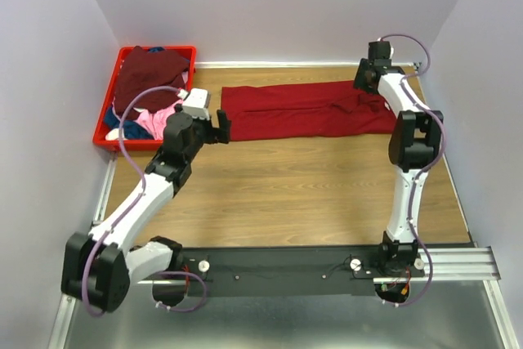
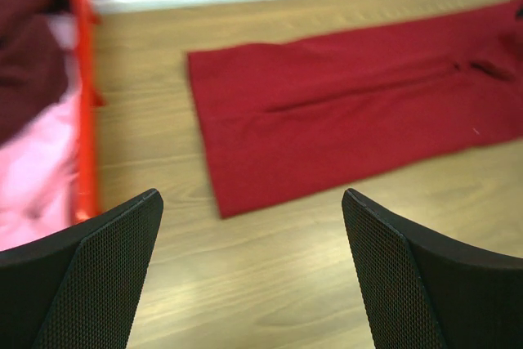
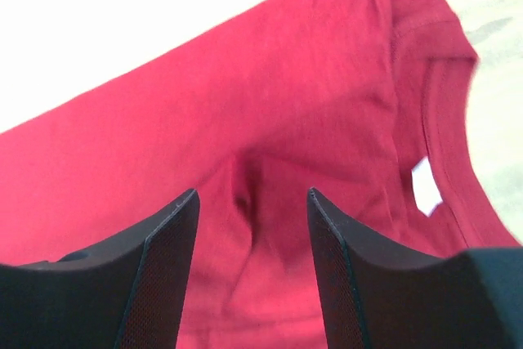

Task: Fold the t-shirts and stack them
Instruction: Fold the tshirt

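The red shirt lay under the right gripper's parted fingers; the left gripper, wide open, stood short of it.

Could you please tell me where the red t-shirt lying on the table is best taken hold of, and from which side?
The red t-shirt lies flat as a long folded strip, so its short left edge is probably the best hold, near the front corner. Come in low from the left: that free end should lift easily, and the open left tool faces it.
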`<state>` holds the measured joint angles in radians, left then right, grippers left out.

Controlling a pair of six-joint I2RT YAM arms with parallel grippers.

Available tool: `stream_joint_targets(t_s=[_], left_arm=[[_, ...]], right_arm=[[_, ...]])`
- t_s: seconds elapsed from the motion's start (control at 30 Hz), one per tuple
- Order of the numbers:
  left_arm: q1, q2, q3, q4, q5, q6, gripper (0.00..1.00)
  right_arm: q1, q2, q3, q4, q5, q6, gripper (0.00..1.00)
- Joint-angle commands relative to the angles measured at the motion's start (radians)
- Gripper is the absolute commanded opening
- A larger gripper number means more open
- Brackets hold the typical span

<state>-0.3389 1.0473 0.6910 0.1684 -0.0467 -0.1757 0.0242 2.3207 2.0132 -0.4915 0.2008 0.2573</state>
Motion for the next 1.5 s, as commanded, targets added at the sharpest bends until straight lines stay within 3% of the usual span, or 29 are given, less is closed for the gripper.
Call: stream_joint_targets(t_s=[0.0, 0.27, 0.53, 0.63, 0.93, 1.3, 1.43, 1.47], left_arm=[[-0.014, 0.107, 0.091, -0.076, 0.175, -0.066, 0.98], [-0.017, 0.485, 0.407, -0.167, 0.286, -0.131, 0.98], [-0.015, 0.833, 0.665, -0.378, 0.37, -0.081, 0.96], [-0.014, 0.888, 0.702, -0.415, 0.34, -0.056, 0.96], [-0.009, 1.048, 0.826, -0.599, 0.188, -0.004, 0.93], [0.017, 1.04, 0.783, -0.642, 0.11, 0.007, 0.93], [0.02, 1.034, 0.774, -0.649, 0.103, 0.013, 0.93], [0.024, 1.033, 0.765, -0.652, 0.099, 0.013, 0.93]], right_arm=[[-0.02, -0.17, -0.117, 0.014, -0.041, 0.049, 0.63], [-0.268, -0.473, -0.614, 0.247, -0.362, 0.305, 0.62], [-0.49, -0.526, -0.967, 0.571, -0.61, 0.512, 0.63], [-0.512, -0.489, -0.998, 0.656, -0.678, 0.548, 0.63], [-0.518, -0.42, -1.013, 0.714, -0.695, 0.593, 0.62], [-0.521, -0.366, -1.047, 0.709, -0.67, 0.609, 0.59], [-0.529, -0.347, -1.051, 0.694, -0.647, 0.605, 0.54], [-0.532, -0.345, -1.05, 0.685, -0.649, 0.602, 0.47]])
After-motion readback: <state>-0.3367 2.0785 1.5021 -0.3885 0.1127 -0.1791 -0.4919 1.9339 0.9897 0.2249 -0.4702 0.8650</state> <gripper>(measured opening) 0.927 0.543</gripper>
